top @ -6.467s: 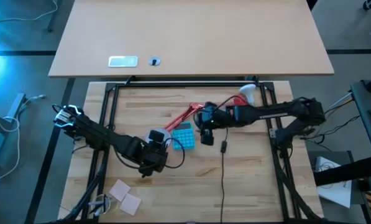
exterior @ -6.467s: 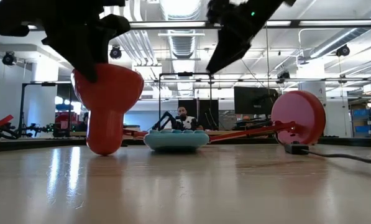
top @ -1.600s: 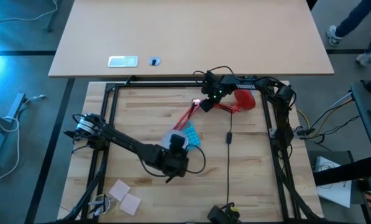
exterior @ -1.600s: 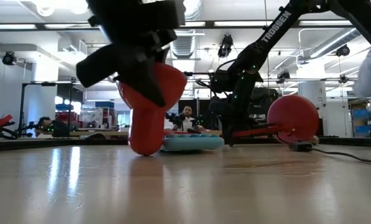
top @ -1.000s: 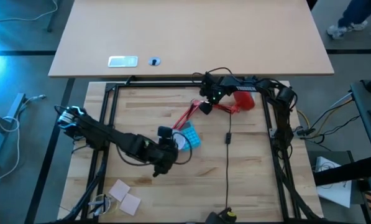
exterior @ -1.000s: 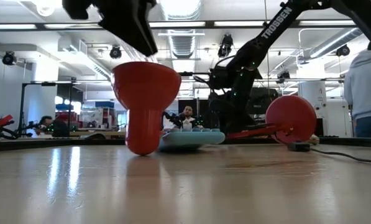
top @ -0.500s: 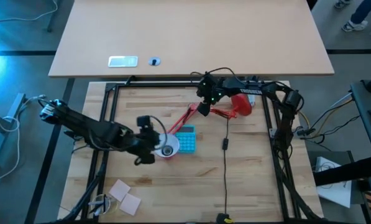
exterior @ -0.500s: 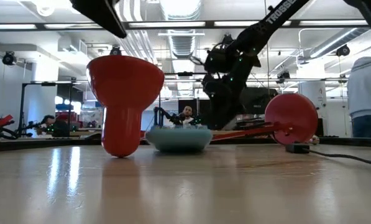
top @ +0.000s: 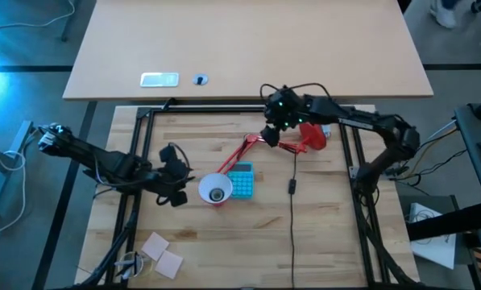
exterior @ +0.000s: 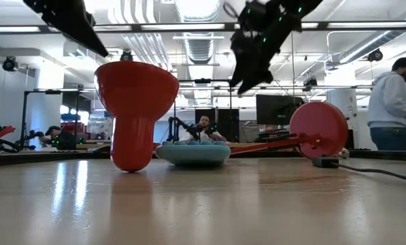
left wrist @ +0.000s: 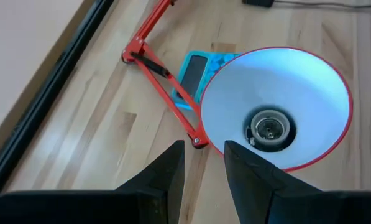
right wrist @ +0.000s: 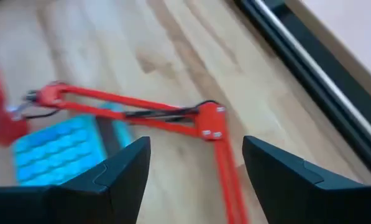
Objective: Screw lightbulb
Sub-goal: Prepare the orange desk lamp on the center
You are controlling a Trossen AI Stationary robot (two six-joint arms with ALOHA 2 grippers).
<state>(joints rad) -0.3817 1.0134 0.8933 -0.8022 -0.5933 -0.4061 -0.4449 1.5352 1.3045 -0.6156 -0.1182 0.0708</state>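
Observation:
The red desk lamp lies on the table. Its shade (top: 216,192) stands on its narrow end, white inside facing up, and its socket (left wrist: 270,129) is empty. The lamp's round base (top: 313,135) is at the far right. Its jointed arm (top: 244,151) runs between them. My left gripper (top: 180,172) is open just left of the shade, clear of it. My right gripper (top: 271,131) hangs open above the lamp arm's elbow (right wrist: 209,118), holding nothing. The lightbulb is mostly hidden by my right arm; a white bit shows beside the base (top: 325,128).
A blue calculator (top: 241,179) lies against the shade's right side. The lamp's black cord (top: 292,229) runs to the near edge. Small pads (top: 163,253) lie near left. Black frame rails (top: 140,145) border the table. A person (exterior: 392,102) stands in the room beyond.
My left gripper has drawn back toward the table's left edge, away from the shade. The shade slid a little leftward, then stayed put, upright on its narrow end. The calculator turned and shifted with it. My right gripper has risen above the lamp arm.

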